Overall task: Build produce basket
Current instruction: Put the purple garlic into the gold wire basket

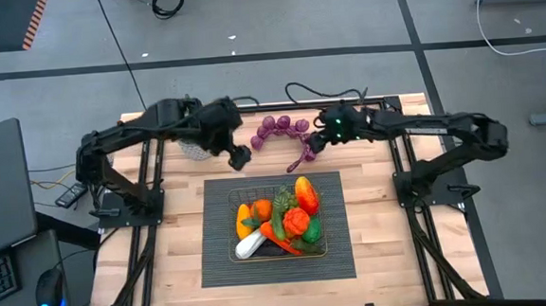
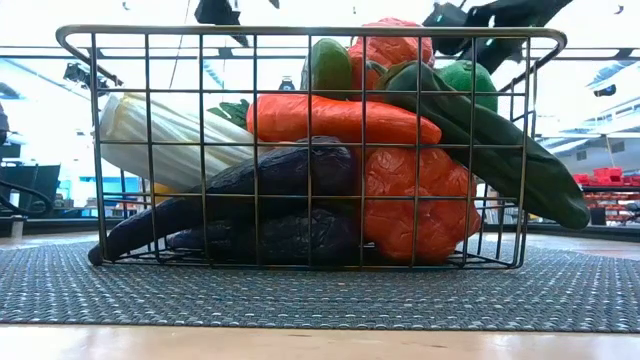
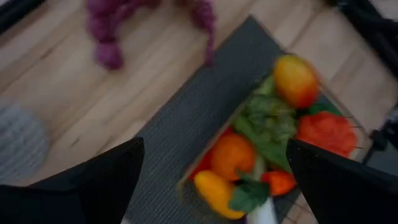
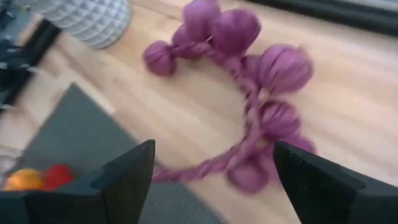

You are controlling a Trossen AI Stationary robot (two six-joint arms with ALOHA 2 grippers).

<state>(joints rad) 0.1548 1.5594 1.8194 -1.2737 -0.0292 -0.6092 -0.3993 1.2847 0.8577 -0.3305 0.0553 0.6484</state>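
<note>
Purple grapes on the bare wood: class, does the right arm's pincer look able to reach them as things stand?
Probably yes. The right pincer hangs open right beside the purple grapes, nothing lying between; the left pincer is off to the side.

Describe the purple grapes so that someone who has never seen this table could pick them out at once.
Start from the dark ribbed mat with the wire basket of produce on it. On the bare wood beyond the mat's far edge, below the open right gripper, lie the purple grapes. They are a curved string of round purple balls, the only produce outside the basket.
</note>
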